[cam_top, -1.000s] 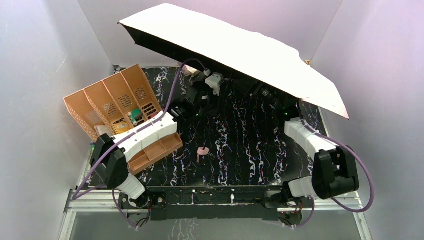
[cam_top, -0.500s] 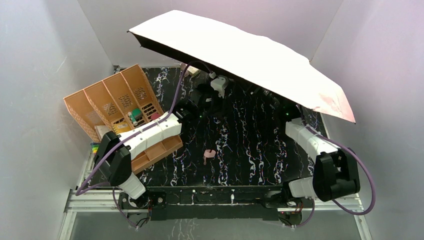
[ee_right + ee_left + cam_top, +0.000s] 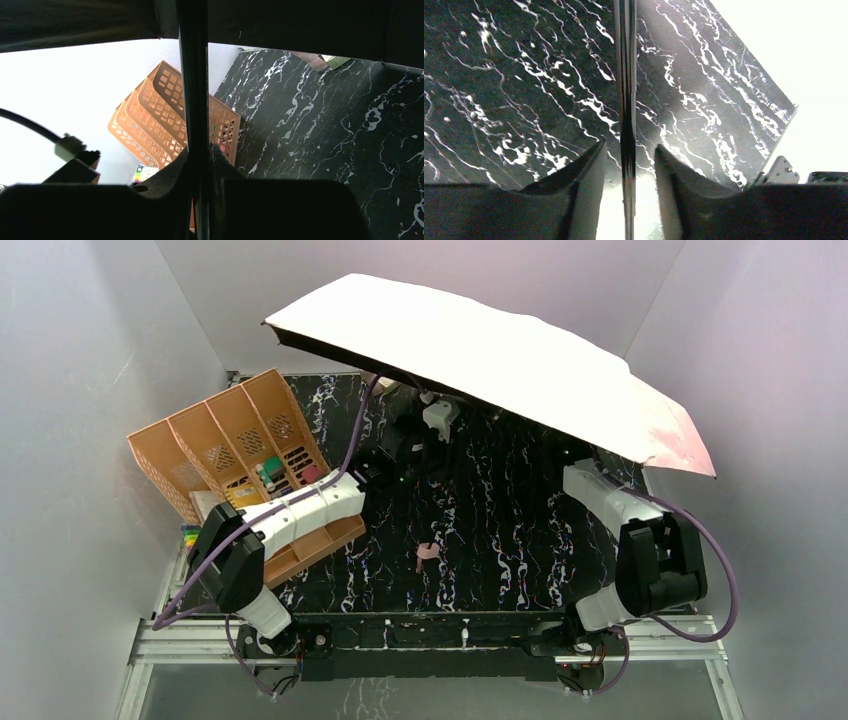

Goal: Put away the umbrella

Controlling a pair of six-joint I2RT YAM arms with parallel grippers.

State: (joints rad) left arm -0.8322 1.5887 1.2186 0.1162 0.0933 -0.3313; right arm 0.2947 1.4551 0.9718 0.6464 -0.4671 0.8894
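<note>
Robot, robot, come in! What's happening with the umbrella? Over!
Left claw open around umbrella shaft. Right claw shut on it. Umbrella wide open above table. Orange rack at left.

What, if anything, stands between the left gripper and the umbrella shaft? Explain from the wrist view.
Nothing visible does. The umbrella shaft runs between the open fingers of the left gripper, with a thin bare gap on either side and only the table behind. The right gripper is shut on the same shaft.

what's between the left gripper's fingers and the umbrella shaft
Nothing. In the left wrist view the umbrella shaft runs between the left gripper's fingers with a bare gap on each side.
</note>
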